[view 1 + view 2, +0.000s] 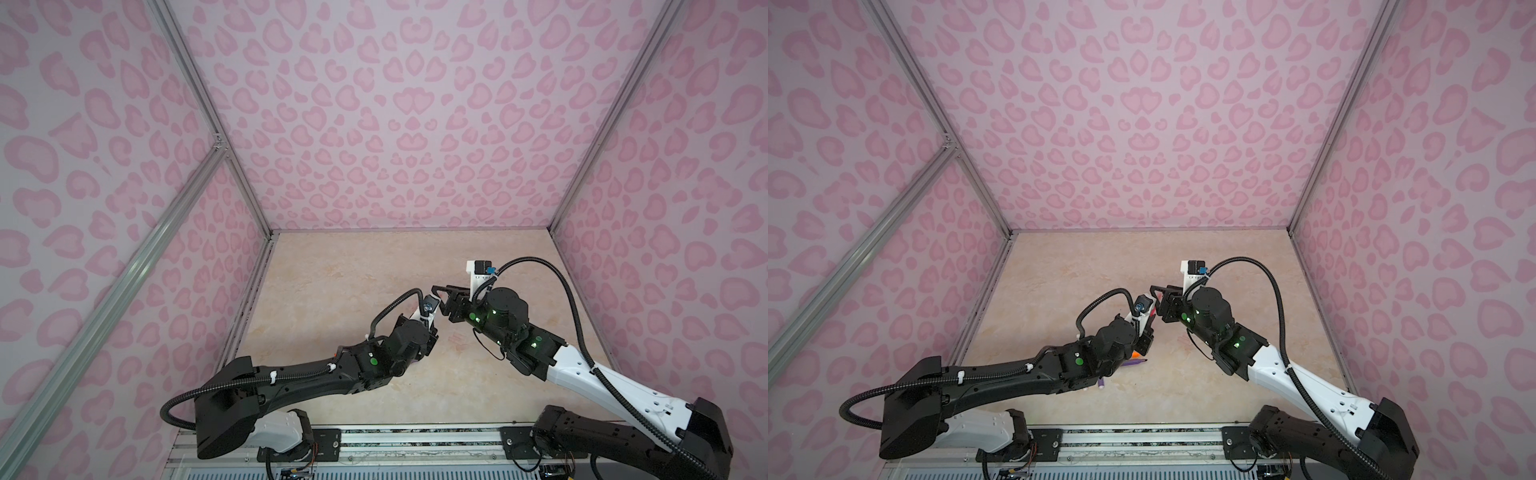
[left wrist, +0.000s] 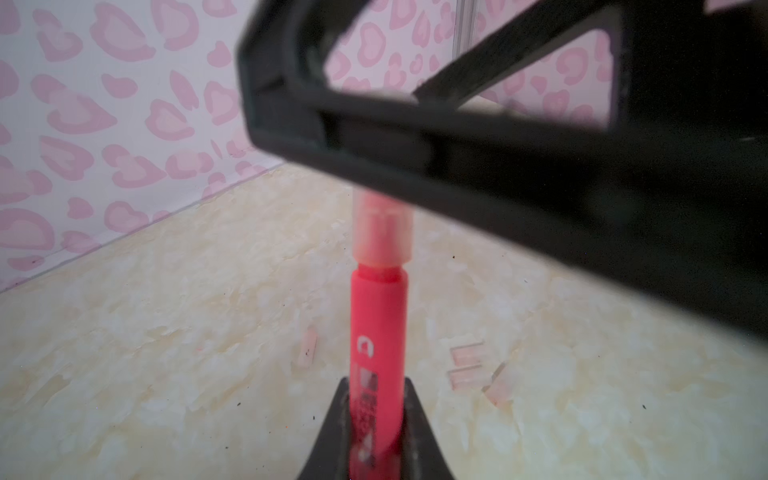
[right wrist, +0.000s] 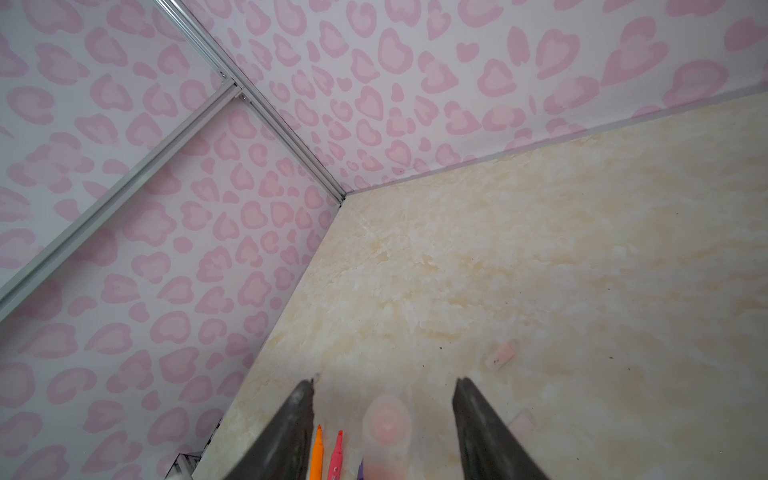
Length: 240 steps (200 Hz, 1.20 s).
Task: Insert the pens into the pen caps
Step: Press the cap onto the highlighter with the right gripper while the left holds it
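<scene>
Now the left gripper [image 2: 376,384] jaws clamp a pink pen [image 2: 378,324]; the right gripper [image 3: 384,384] jaws stand wide around its clear cap [image 3: 387,428]; spare caps [image 2: 467,356] lie lower right.

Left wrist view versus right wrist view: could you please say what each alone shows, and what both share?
Only the left wrist view shows the left gripper, jaws shut on the barrel of the held pink pen. Only the right wrist view shows an orange pen and a second pink pen lying on the table. Both show the clear cap on the held pen's tip and the right gripper, jaws open either side of it.
</scene>
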Available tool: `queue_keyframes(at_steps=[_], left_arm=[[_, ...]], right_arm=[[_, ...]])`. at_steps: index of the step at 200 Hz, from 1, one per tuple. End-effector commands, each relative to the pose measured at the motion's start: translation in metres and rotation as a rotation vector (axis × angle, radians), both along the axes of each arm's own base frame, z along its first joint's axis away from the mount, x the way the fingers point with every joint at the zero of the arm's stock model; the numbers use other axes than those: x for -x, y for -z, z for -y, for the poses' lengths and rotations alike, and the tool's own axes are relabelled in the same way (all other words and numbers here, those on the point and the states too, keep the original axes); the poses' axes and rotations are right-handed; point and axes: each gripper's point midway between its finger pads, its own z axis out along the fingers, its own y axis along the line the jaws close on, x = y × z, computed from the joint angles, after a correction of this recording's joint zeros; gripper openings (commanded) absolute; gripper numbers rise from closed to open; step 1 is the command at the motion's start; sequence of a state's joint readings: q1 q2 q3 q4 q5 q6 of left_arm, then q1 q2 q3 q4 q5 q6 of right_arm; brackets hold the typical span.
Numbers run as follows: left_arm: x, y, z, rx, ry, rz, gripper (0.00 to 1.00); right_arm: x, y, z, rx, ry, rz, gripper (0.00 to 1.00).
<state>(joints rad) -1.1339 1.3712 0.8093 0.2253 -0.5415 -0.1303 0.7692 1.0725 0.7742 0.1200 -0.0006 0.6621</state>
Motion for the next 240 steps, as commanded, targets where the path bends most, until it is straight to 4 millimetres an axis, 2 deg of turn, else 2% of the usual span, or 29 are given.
queue_keyframes(at_steps=[1, 169, 195, 240], left_arm=[[-0.001, -0.008, 0.002, 0.011, 0.003, 0.021, 0.04], [0.007, -0.005, 0.015, -0.003, 0.066, 0.014, 0.04], [0.006, -0.006, 0.014, -0.002, 0.063, 0.015, 0.04], [0.008, -0.008, 0.014, 0.018, 0.07, 0.011, 0.04]], right_arm=[[-0.001, 0.004, -0.002, 0.015, -0.007, -0.014, 0.51], [-0.009, 0.004, -0.001, 0.03, -0.017, -0.04, 0.41], [-0.009, 0.004, -0.001, 0.03, -0.017, -0.044, 0.34], [-0.01, 0.007, -0.005, 0.03, -0.029, -0.055, 0.16]])
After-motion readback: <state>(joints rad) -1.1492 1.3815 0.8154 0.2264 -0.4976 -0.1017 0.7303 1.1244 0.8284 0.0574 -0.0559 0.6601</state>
